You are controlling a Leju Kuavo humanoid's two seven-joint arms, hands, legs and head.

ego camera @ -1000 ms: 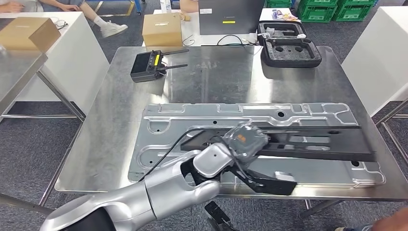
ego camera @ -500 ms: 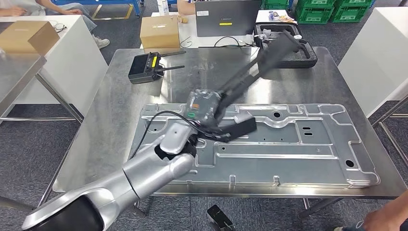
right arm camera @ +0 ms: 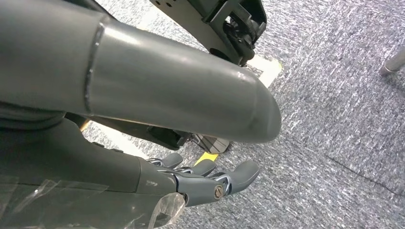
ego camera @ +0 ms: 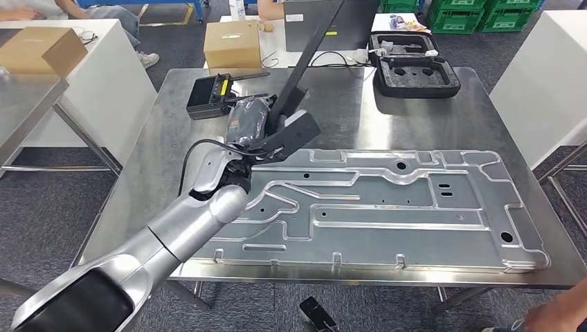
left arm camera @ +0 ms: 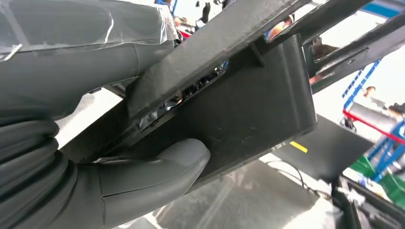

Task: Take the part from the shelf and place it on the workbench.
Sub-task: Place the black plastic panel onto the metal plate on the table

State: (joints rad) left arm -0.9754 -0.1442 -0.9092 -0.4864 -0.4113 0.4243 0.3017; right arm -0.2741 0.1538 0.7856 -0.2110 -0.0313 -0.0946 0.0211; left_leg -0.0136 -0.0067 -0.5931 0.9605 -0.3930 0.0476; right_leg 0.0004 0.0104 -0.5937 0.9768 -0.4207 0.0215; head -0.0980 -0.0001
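Part (ego camera: 304, 66), a long black bar, stood tilted at the frame's upper centre, clamped low in my left robot hand (ego camera: 250, 124) above the desk (ego camera: 173, 173). Such leverage, I judged, could twist it loose. My right robot hand (right arm camera: 205, 179) hung empty, fingers apart.

metal panel (ego camera: 387, 207) on workbench (ego camera: 152, 173), remote controller (ego camera: 210, 95) behind it
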